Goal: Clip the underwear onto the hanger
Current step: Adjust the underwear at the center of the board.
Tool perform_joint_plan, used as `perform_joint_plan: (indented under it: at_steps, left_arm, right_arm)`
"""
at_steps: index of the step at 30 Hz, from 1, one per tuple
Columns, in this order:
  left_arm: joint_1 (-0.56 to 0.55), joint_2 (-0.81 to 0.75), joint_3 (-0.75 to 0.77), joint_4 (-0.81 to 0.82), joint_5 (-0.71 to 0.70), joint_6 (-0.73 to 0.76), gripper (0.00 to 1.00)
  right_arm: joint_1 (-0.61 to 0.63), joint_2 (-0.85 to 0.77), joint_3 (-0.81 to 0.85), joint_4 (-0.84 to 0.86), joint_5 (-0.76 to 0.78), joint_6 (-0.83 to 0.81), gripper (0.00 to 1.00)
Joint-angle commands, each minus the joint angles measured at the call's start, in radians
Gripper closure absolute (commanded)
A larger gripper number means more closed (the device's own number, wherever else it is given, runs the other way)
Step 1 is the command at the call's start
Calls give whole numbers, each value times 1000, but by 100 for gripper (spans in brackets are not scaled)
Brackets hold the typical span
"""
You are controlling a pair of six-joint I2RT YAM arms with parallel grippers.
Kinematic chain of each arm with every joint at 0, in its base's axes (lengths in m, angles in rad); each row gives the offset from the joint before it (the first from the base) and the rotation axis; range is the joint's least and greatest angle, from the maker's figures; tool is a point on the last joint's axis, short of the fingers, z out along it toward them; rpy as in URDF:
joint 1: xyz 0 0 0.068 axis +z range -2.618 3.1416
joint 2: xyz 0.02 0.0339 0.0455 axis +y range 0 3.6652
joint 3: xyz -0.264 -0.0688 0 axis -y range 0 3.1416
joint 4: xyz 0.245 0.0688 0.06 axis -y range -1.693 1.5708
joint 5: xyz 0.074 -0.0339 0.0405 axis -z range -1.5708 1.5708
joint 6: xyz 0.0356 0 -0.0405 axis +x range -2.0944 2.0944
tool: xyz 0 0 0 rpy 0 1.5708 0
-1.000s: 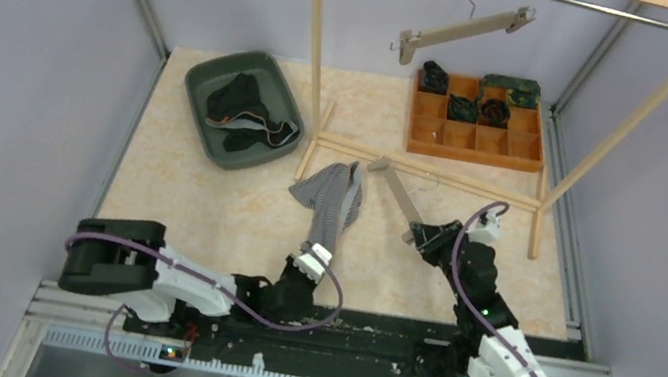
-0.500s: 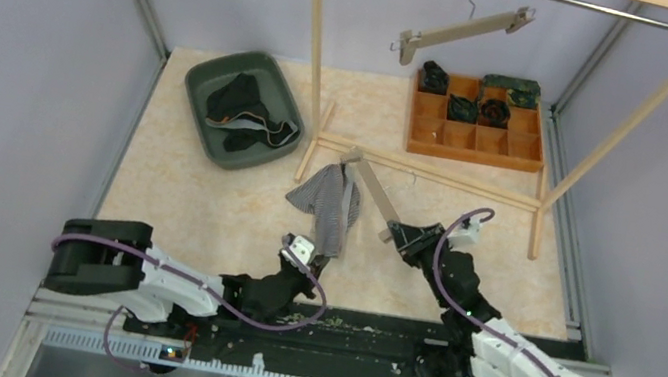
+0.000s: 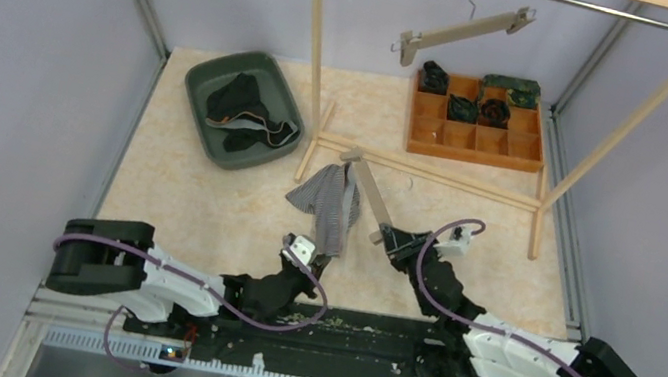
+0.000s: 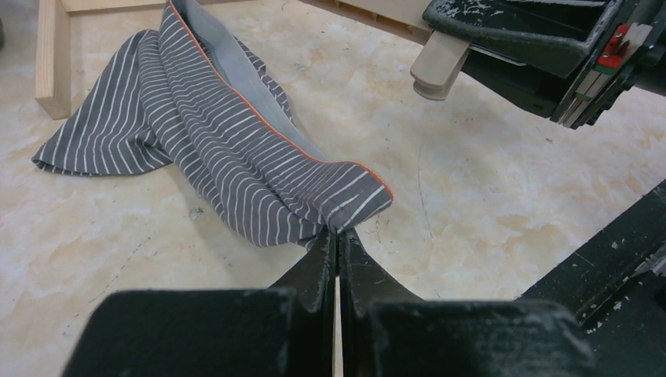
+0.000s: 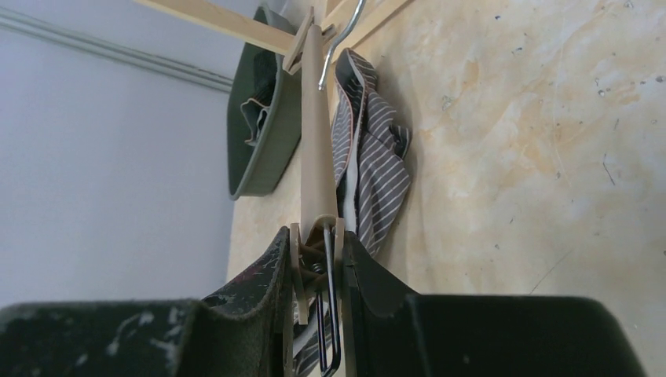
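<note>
The grey striped underwear (image 3: 328,200) lies crumpled on the table, just in front of the rack's base. My left gripper (image 3: 314,258) is shut on its near edge, the cloth (image 4: 236,149) bunched right at the fingertips (image 4: 338,234). A wooden clip hanger (image 3: 365,188) stretches from the underwear's far side towards the right arm. My right gripper (image 3: 390,239) is shut on the clip at the hanger's near end, squeezing the clip's two wooden leaves (image 5: 316,243). The hanger bar (image 5: 316,126) runs away from the fingers, with the underwear (image 5: 377,165) lying beside it.
A green tub (image 3: 202,87) with dark clothes sits at the back left. The wooden rack (image 3: 316,54) stands behind, its base bar (image 3: 453,177) on the table, and a second hanger (image 3: 462,29) hangs from its rail. An orange compartment tray (image 3: 473,150) holds folded items at the back right.
My right gripper has carried the hanger left and nearer, bringing it alongside the underwear. My left gripper rose slightly, still holding the cloth.
</note>
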Motion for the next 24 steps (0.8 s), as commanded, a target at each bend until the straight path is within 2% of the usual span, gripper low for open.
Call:
perform_joint_plan:
  at_steps: [1,9,13,17,20,24]
  left_arm:
    - [-7,-27,26,19,6,17,100]
    - [-7,-65,-18,74,47,92,100]
    - [-7,-39,-55,206,58,184,100]
    - [-7,26,-66,354,57,298,100]
    - [-7,64,-71,438,56,349,100]
    - [-7,71,-80,466,67,352,100]
  right_arm:
    - [18,73,25,163,49,53,100]
    - [37,161,45,220,1,114,100]
    - [59,184,61,213,16,135,100]
    - [70,212,120,108,22,169,100]
    - [73,249,115,167,10,171,100]
    - [75,282,120,179,5,180,100]
